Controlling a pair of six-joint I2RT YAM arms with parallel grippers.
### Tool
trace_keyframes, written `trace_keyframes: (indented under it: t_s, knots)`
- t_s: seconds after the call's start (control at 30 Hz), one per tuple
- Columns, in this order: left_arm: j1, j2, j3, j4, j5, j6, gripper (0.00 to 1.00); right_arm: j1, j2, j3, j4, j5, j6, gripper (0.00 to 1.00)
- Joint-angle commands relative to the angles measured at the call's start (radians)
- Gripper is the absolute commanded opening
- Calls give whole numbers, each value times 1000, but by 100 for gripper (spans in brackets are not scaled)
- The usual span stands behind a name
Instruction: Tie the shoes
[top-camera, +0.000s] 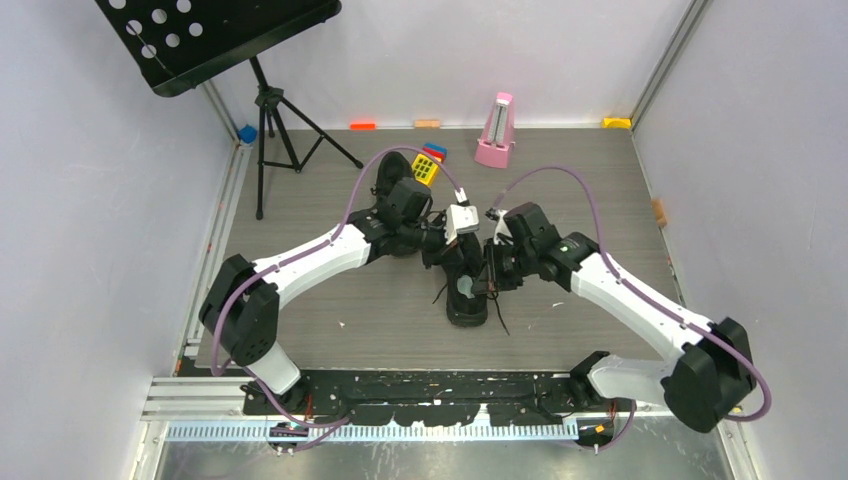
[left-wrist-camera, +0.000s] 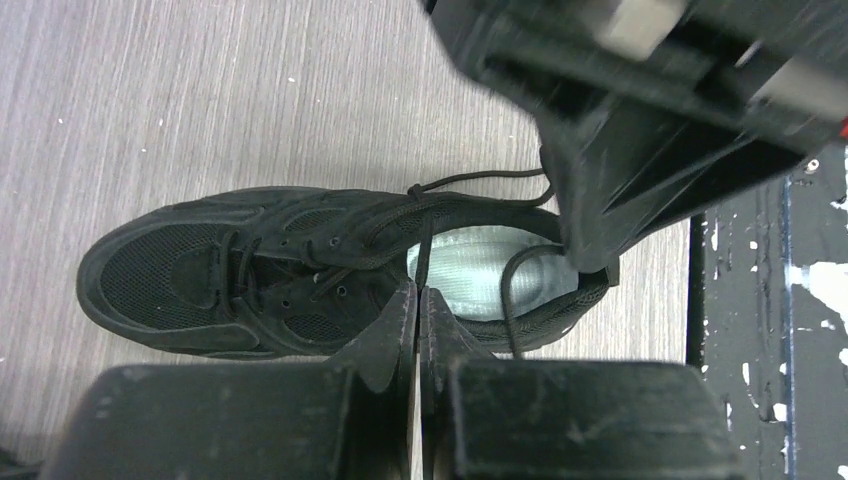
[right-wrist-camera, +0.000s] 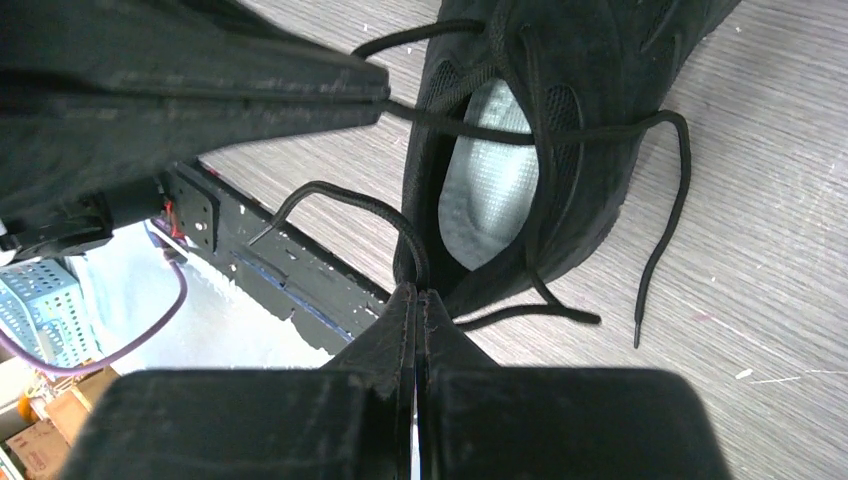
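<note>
Left to right: the left gripper (left-wrist-camera: 418, 298), clenched, pinches a thin black lace (left-wrist-camera: 424, 250) above the all-black low-top mesh sneaker (top-camera: 467, 305). The shoe lies mid-table on the grey wood-grain tabletop (top-camera: 320, 310), heel toward the arm bases, pale grey insole (left-wrist-camera: 490, 275) showing. The right gripper (right-wrist-camera: 415, 298) clamps a second lace strand (right-wrist-camera: 340, 193) beside the heel.

even diffuse light, soft shadows; wrist views: shoe (left-wrist-camera: 200, 265) sharp, near jaws blurred, dark.
</note>
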Motion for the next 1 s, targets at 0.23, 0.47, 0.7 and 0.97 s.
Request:
trace_keyframes:
  t_s: [0.23, 0.47, 0.7, 0.97]
  knots:
    - [-1, -24, -3, 94, -3, -111, 0, 15, 163, 117, 92, 116, 35, 0]
    - [1, -35, -7, 76, -16, -111, 0, 14, 184, 115, 176, 205, 121, 0]
    - [7, -33, 0, 31, -45, -141, 0, 13, 174, 68, 287, 252, 191, 0]
    - [37, -70, -2, 31, 20, -281, 36, 13, 176, -8, 427, 238, 161, 0]
